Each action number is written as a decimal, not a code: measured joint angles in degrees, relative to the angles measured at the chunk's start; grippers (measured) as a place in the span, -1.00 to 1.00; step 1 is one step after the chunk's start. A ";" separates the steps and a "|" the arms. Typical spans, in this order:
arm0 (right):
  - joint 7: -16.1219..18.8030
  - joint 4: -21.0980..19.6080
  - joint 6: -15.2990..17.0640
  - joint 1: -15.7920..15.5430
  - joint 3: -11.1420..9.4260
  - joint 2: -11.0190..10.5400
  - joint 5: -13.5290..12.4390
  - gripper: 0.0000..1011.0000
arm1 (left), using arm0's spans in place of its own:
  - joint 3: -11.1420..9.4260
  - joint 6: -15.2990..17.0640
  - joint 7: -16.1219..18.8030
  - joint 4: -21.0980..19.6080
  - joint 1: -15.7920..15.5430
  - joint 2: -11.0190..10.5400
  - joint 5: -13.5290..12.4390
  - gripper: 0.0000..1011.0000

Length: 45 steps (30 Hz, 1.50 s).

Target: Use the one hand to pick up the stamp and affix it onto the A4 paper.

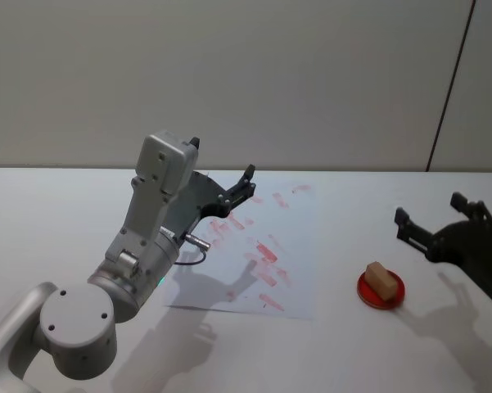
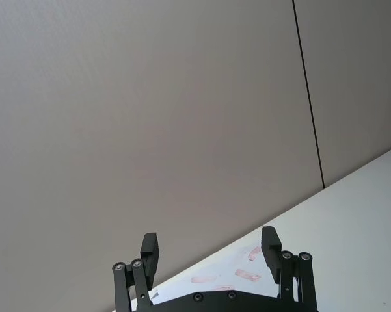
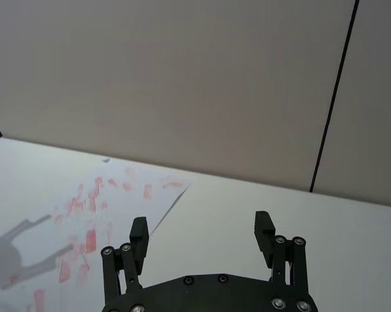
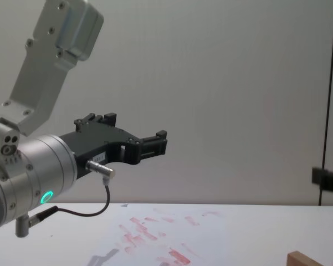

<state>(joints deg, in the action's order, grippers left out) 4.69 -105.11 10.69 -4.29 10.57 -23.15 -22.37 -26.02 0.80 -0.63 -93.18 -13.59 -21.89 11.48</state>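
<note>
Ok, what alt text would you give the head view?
The wooden stamp sits untouched on a round red dish on the white table, with the open right tool hovering just beyond it to the right. The left tool, also open, is raised over the A4 paper, which is covered in red imprints.

The left arm (image 1: 143,237) rises from the worktop's near left corner, its silver wrist (image 4: 39,172) lit by a green ring. The left pincer (image 2: 209,239) hangs raised in the air, pointing towards the far edge, jaws spread wide. The right pincer (image 3: 202,224) hovers above the worktop by its right edge, jaws likewise apart.
</note>
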 joint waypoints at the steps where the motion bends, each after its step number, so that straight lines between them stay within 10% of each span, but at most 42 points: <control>1: -0.06 -0.24 0.90 -0.28 0.00 -0.19 0.00 0.98 | 0.00 0.00 0.00 0.00 0.00 0.00 0.00 0.98; 17: 0.57 0.21 8.97 -0.55 1.74 -0.43 6.24 0.98 | 0.00 0.00 0.01 0.00 0.00 0.00 0.00 0.98; 45: 2.47 6.95 9.80 1.13 4.67 3.10 11.70 0.98 | 0.00 0.00 0.01 0.00 0.00 0.00 0.00 0.98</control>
<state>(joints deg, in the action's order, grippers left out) 7.16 -98.16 20.50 -3.16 15.24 -20.05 -10.67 -26.03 0.80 -0.62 -93.18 -13.59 -21.89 11.48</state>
